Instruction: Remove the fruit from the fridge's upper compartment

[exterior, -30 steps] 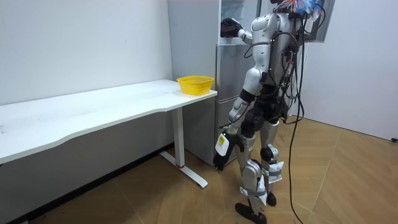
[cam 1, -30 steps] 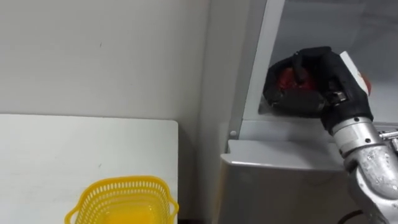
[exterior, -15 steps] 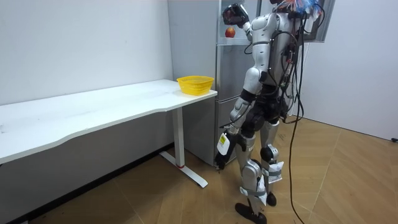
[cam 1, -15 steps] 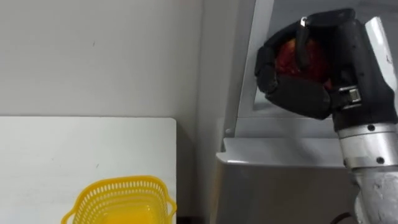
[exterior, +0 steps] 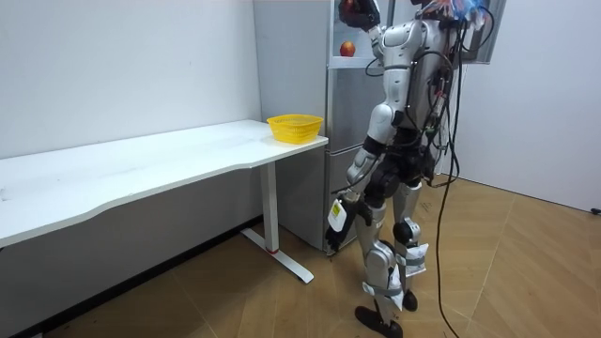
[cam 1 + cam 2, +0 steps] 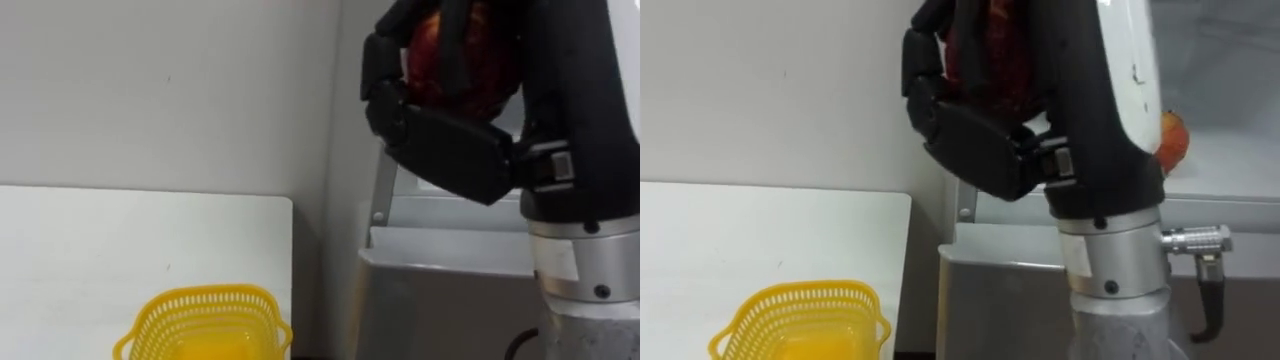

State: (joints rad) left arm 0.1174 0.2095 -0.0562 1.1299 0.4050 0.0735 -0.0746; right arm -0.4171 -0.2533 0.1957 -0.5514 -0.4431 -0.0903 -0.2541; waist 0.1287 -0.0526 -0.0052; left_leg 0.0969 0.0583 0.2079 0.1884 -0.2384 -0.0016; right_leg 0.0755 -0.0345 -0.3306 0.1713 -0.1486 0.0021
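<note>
Though half hidden behind dark fingers, definitely a red apple, held up high in the right hand, with fingers and thumb curled tight around it. Looks roundish, no real long axis to speak of. Can't tell which way it points either, since stem and base are both covered. Sits level with the top of the grey fridge in the room view. 1 more apple on the upper shelf, behind the wrist. Down low: yellow basket at the near corner of the white table, just beside the fridge. Left hand hanging by the thigh in the room view.
</note>
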